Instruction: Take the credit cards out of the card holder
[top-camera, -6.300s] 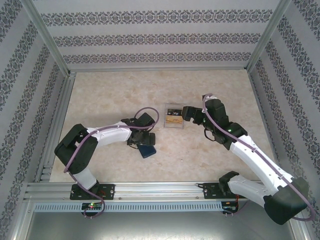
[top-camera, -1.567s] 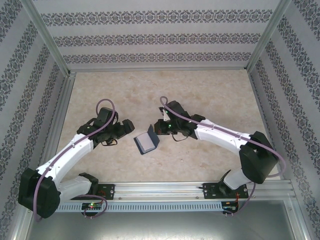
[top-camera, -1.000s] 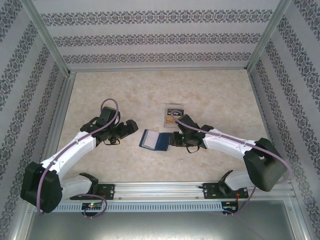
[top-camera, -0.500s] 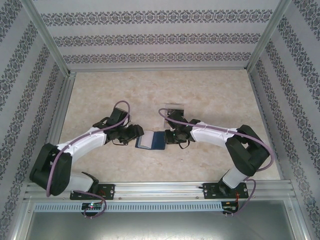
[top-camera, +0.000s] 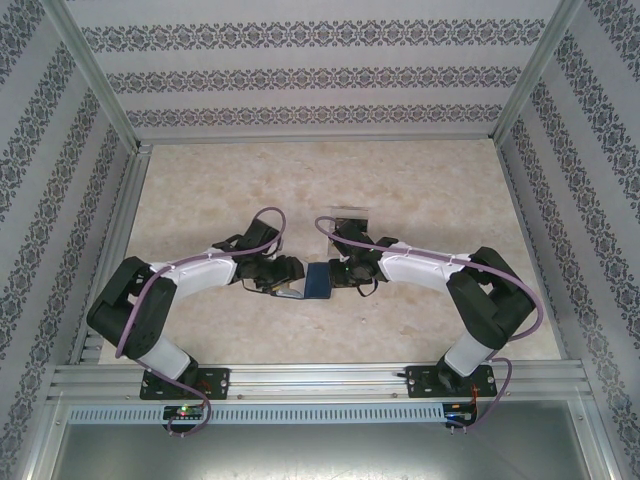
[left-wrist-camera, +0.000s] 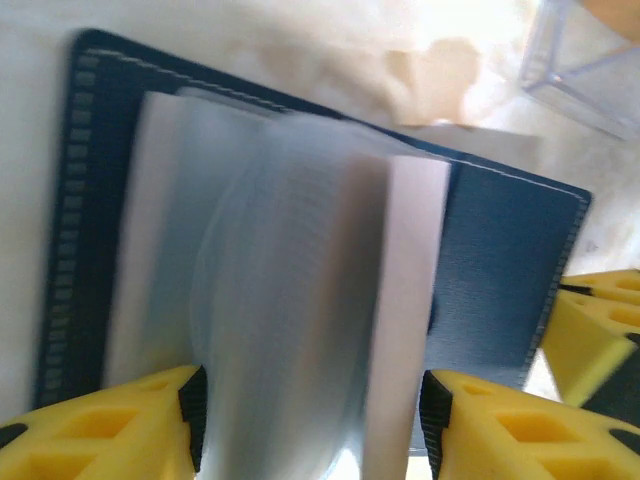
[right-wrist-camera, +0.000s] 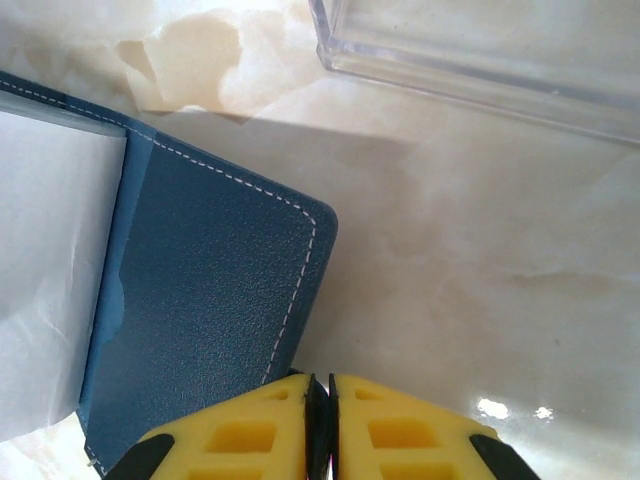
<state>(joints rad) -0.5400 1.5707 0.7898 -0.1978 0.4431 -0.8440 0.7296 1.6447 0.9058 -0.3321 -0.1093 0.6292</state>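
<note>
At the near edge of the beige marbled desk (top-camera: 440, 180) the two arm bases are bolted, and both arms are bent inward toward the middle. There, the small dark navy-blue folding card holder (top-camera: 312, 284) is laid open and flat on the desk, between the two end effectors. The left end effector (left-wrist-camera: 310, 430) is spread wide, its yellow fingers (left-wrist-camera: 100, 420) set to either side of a pale bluish-grey inner panel (left-wrist-camera: 290, 250) that is blurred in the left wrist view; whether the pads touch it cannot be told. The right end effector (right-wrist-camera: 320, 400) is closed, its two yellow fingers brought almost together right at the near right edge of the navy cover, beside the white-stitched rounded corner. Whether that edge is pinched or only pressed cannot be told. Just beyond the card holder, apart from it, a clear rectangular plastic box (right-wrist-camera: 480, 50) is stood on the desk, partly covered by the right arm in the top view. The desk is enclosed by patterned striped walls (top-camera: 320, 75) at the far side.
</note>
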